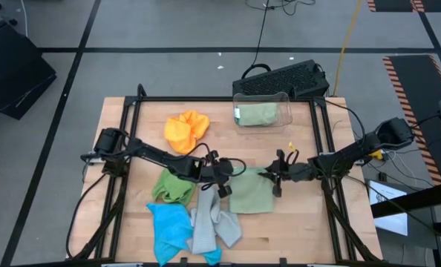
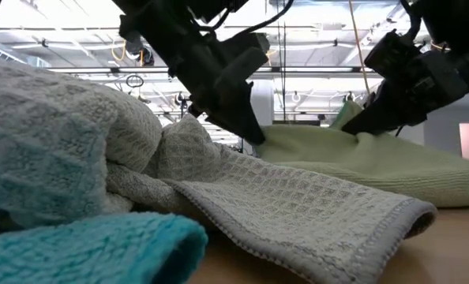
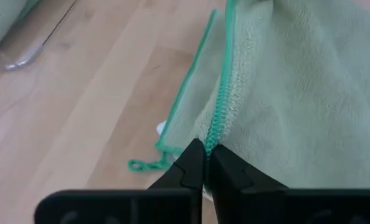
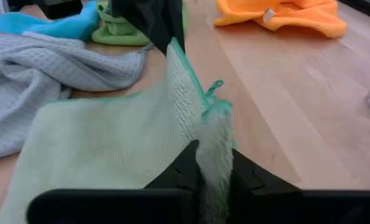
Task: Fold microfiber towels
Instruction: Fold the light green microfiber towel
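Note:
A pale green towel (image 1: 252, 194) lies near the table's middle, its near part flat on the wood. My left gripper (image 1: 237, 167) is shut on its far left corner; my right gripper (image 1: 269, 173) is shut on its far right corner. An orange towel (image 1: 186, 130) lies at the far left. A bright green towel (image 1: 173, 186), a blue towel (image 1: 170, 228) and a grey towel (image 1: 211, 225) lie bunched at the near left. Another pale green towel (image 1: 255, 113) lies in the clear bin. My left gripper pinches the pale green towel's stitched green edge (image 3: 217, 127) at its far left corner between its two fingers, coming at a slant from the table's left. That corner is raised off the table. My right gripper pinches the towel's far right corner (image 4: 214, 138) between its two fingers, coming from the table's right. The held edge stands up between the two grippers; the rest lies on the table.
A clear plastic bin (image 1: 263, 110) stands at the far middle edge, with a black case (image 1: 283, 79) behind it. The grey towel's corner (image 2: 361, 213) lies just in front of the pale green towel. Bare wood lies at the near right (image 1: 302, 230).

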